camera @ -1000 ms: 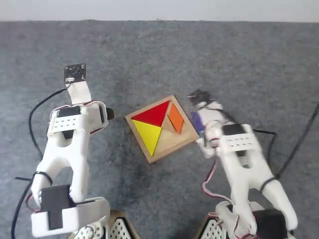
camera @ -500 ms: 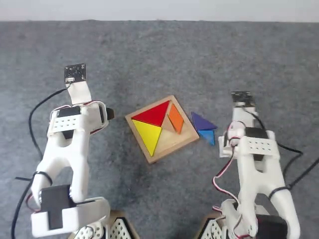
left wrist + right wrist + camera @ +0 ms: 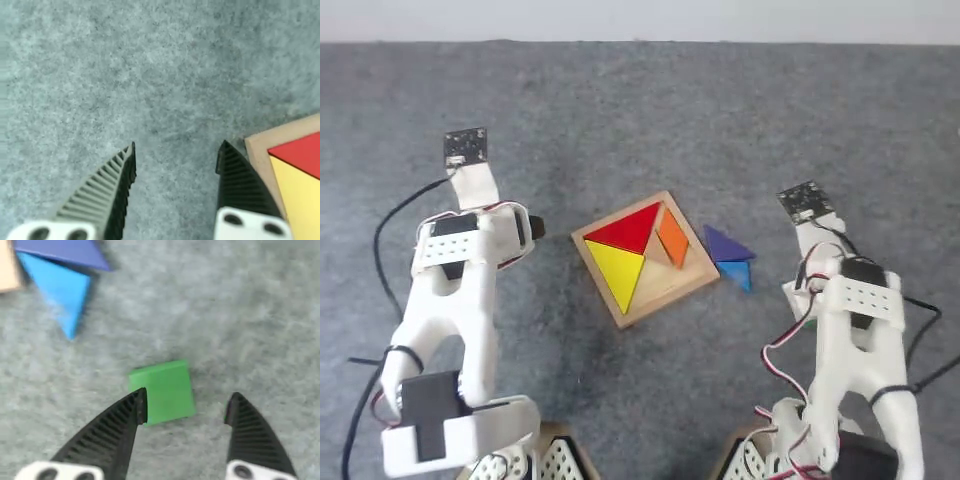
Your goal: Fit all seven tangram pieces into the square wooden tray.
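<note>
**Right hand poised over the green square — three pieces seated**

Closest to the arms, the right hand (image 3: 188,396) hangs wide open and holds nothing. The green square (image 3: 162,390) lies flat on the worktop (image 3: 620,120) in the gap between its fingers, nearer one finger than the other. That framing reads as the set-up for a pick, with the spread wide enough to straddle the piece. I cannot tell whether a fingertip touches it.

A little farther out, the blue triangle (image 3: 737,272) and purple triangle (image 3: 725,243) lie flat and touching each other. They are just beside the tray (image 3: 670,280) on the right arm's side, likely parked there for a short carry.

The tray sits cornerwise between the arms. The red triangle (image 3: 628,228) and yellow triangle (image 3: 618,268) are edge to edge inside it, and the orange piece (image 3: 672,235) lies against the red. The bare wood towards the blue triangle is where the loose pieces should go.

Farthest out, the left hand (image 3: 177,146) hovers open and empty over bare worktop beside the tray's corner — apparently keeping out of the way.
</note>
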Available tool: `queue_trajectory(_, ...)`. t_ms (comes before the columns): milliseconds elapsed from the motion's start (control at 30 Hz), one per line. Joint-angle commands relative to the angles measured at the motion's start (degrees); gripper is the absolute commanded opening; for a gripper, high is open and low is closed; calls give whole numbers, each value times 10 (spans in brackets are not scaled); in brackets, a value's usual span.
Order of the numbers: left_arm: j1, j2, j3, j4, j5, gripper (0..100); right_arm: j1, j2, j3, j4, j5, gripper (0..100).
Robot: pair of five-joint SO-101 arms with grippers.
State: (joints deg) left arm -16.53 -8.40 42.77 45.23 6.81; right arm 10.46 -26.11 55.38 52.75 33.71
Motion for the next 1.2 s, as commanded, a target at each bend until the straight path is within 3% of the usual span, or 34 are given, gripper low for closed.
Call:
queue_trajectory(0, -12, -4, 2, -24, -3, 248, 22, -16, -1, 8, -10, 277)
queue_trajectory(233, -13, -4, 3, -25, -2, 248, 9, -15, 41, -15, -16, 267)
queue_trajectory(367, -13, -4, 3, -25, -2, 248, -25, -15, 74, -41, 56, 267)
queue_trajectory(633, -14, -4, 3, -25, -2, 248, -51, -3, 79, -65, 76, 269)
queue_trajectory(967, -14, -4, 3, -25, -2, 248, -34, 176, -57, 1, 86, 261)
queue_trajectory(1167, -14, -4, 3, -25, -3, 248, -38, 183, -68, 7, 84, 31)
